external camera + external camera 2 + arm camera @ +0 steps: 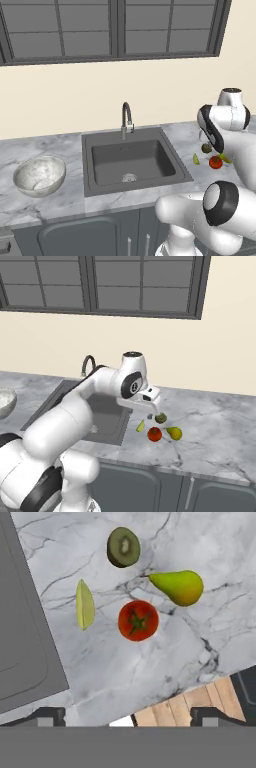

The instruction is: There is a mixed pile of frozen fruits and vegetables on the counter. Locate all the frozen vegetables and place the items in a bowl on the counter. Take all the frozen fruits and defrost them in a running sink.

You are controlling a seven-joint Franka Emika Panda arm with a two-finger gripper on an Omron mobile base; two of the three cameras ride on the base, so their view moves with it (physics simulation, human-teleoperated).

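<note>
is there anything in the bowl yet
No, the bowl left of the sink shows only its bare marbled inside.

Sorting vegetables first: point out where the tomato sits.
In the hand view the tomato lies on the counter amid the pile, pale wedge to its left, pear upper right, below the kiwi.

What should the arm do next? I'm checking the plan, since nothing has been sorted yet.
Probably lower straight toward the tomato. The gripper hovers above the pile with jaws wide and nothing held, and the tomato lies nearest its centre line, apart from the pear, the kiwi and the pale wedge. It belongs in the bowl.
</note>
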